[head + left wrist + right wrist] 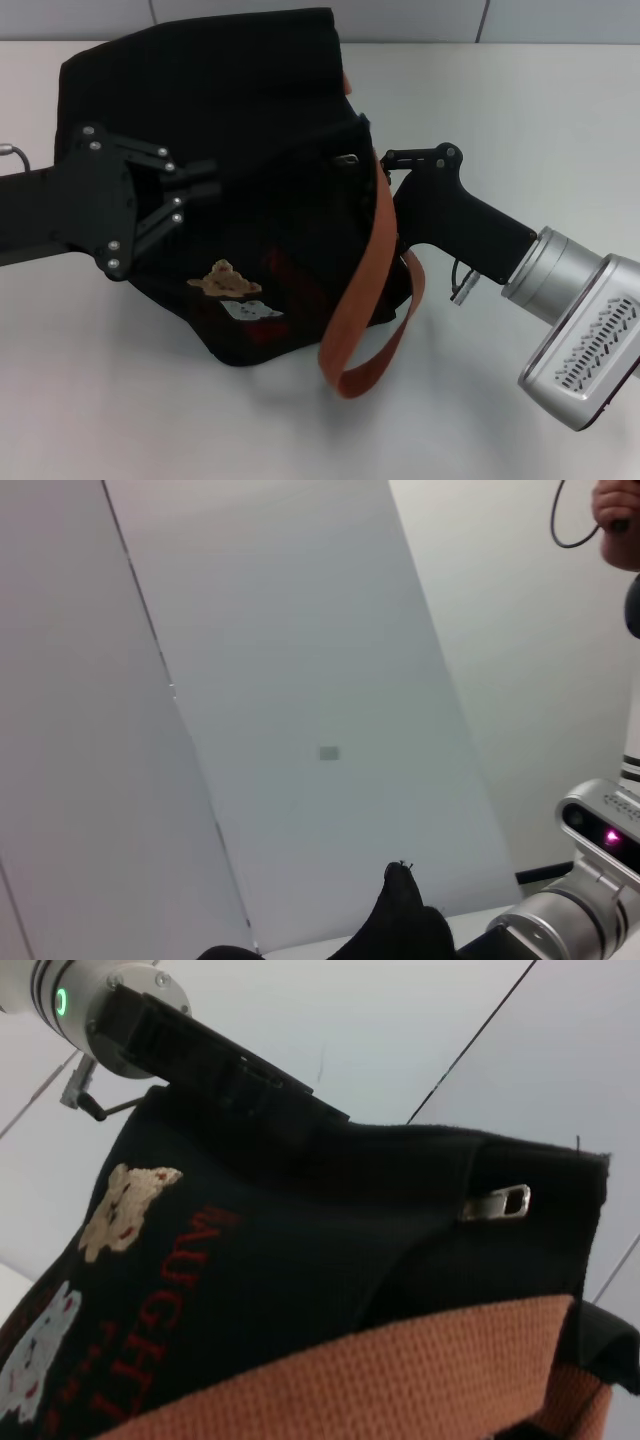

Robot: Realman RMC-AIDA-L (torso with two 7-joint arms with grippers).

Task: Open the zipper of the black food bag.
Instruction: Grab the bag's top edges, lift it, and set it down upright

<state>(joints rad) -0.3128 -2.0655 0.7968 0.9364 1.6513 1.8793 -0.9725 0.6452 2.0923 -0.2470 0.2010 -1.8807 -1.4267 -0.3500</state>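
On the white table (520, 100) the black food bag (270, 150) sits at centre, the left gripper (200, 185) reaching level from the left, clenched on its fabric, the right gripper (375, 160) angling in from the right, closed at the zipper (348, 158).

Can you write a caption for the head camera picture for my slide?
Both grippers, left and right, press against a black bag on a white table.

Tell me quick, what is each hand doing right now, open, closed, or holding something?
Left hand: closed on the black bag's fabric, near its left end.
Right hand: at the bag's right end by the silver zipper pull; closed.
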